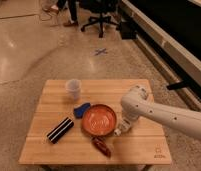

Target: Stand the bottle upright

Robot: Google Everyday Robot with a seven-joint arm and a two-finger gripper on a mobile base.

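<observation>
A light wooden bench (41,146) stands on a speckled floor. An orange plate (99,120) lies near its middle, with a blue object (81,109) at the plate's upper-left rim and a translucent cup (73,89) farther back. A black bar (60,130) lies to the left of the plate and a reddish-brown object (100,146) just in front of it. The white arm (159,116) reaches in from the right; its pincer (123,125) points down just beside the plate's right rim. A blue cross (100,51) marks the floor behind.
</observation>
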